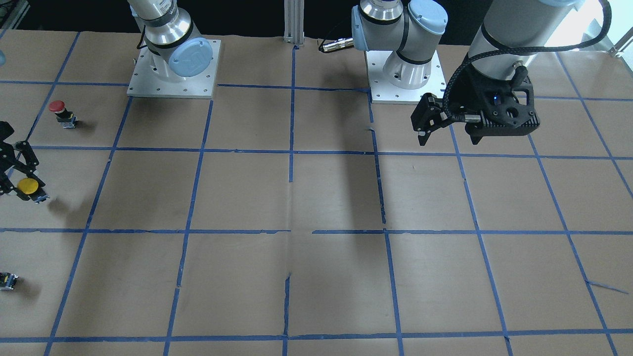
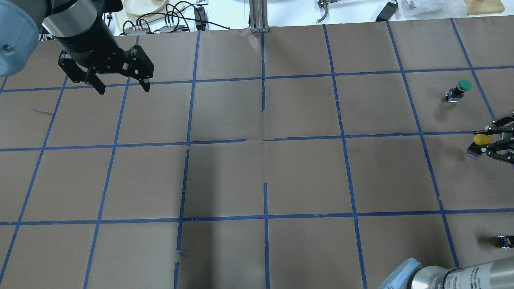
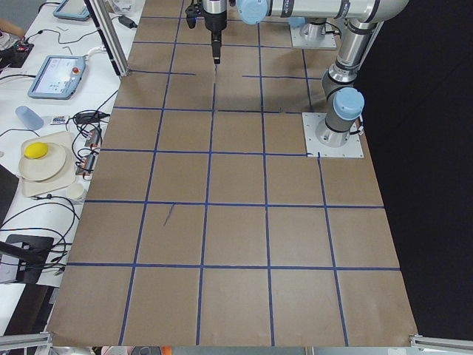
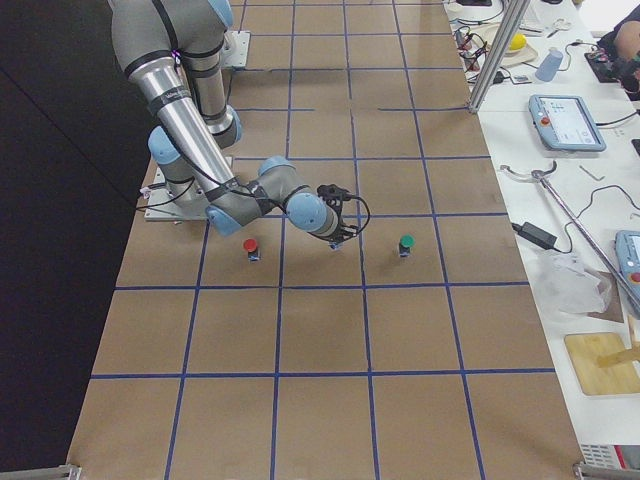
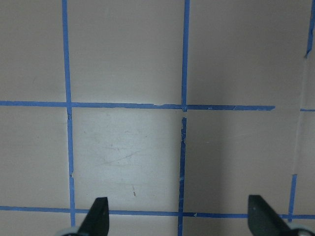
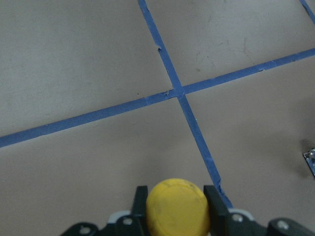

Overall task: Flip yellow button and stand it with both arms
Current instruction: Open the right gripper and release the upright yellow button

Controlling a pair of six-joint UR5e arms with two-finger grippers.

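Note:
The yellow button (image 1: 28, 186) has a round yellow cap and a black-grey body, and sits at the table's right end. It also shows in the overhead view (image 2: 481, 139). My right gripper (image 1: 20, 184) is shut on it, low over the paper; I cannot tell if the body touches. In the right wrist view the cap (image 6: 178, 212) fills the gap between the fingers (image 6: 141, 195). My left gripper (image 2: 122, 88) hangs open and empty, far away above the table's other end. Its fingertips (image 5: 100, 206) stand wide apart in the left wrist view.
A red-capped button (image 1: 58, 107) stands upright nearer the robot base. A green-capped button (image 2: 464, 85) stands farther out. A small black part with a yellow spot (image 2: 506, 241) lies at the overhead view's right edge. Brown paper with a blue tape grid (image 1: 292, 153) covers the table.

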